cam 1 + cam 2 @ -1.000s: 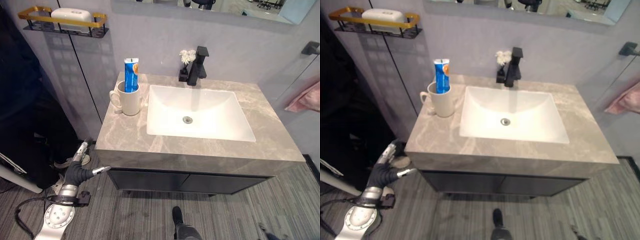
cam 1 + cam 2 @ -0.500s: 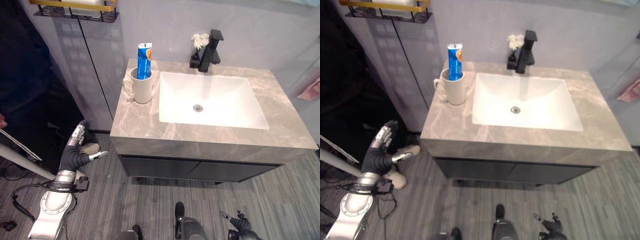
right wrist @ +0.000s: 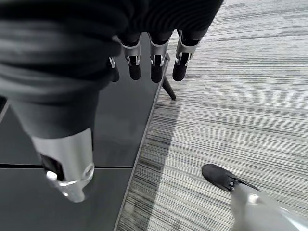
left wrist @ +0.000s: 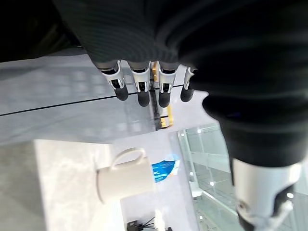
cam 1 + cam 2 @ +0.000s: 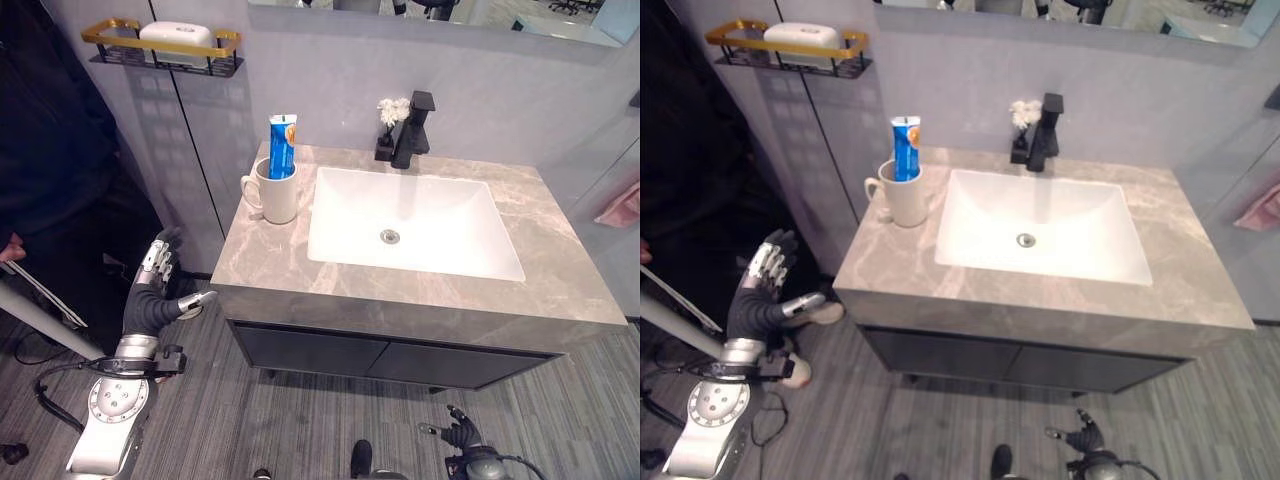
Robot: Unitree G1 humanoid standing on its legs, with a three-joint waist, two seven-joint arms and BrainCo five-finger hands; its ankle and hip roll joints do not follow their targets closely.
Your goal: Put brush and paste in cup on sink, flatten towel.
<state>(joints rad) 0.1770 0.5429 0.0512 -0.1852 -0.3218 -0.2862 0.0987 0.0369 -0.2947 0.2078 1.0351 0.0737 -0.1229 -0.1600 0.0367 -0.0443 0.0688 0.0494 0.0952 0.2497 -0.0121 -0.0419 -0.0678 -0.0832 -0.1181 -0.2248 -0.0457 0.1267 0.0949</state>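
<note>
At our left side, above the counter's height, our left hand [image 5: 152, 303] was raised with its fingers straight and spread, thumb out, holding nothing. Our right hand [image 5: 459, 437] was lower, near the floor in front of the cabinet [image 5: 390, 355], fingers relaxed and equally empty.

Up on the counter [image 5: 270, 262], well apart from both hands, we had the white cup [image 5: 279, 193] standing upright just beside the basin [image 5: 412, 224], handle turned away from it. The blue paste tube [image 5: 282, 146] stood in the cup. We could not make out a brush in there, nor anywhere on the stone. Out at the far right, a pink towel [image 5: 620, 204] hung against the wall, partly cut off by the frame's edge.

Here was the worry, as we judged it. With the brush unlocated, a reach into the cup to check could have tipped the cup toward the basin. The left hand sat beside the counter's left end, above its top, so a straight lift would clear that edge. The towel was far off to the right, and a stretch from there might have pulled it off its hanger rather than flattened it.
</note>
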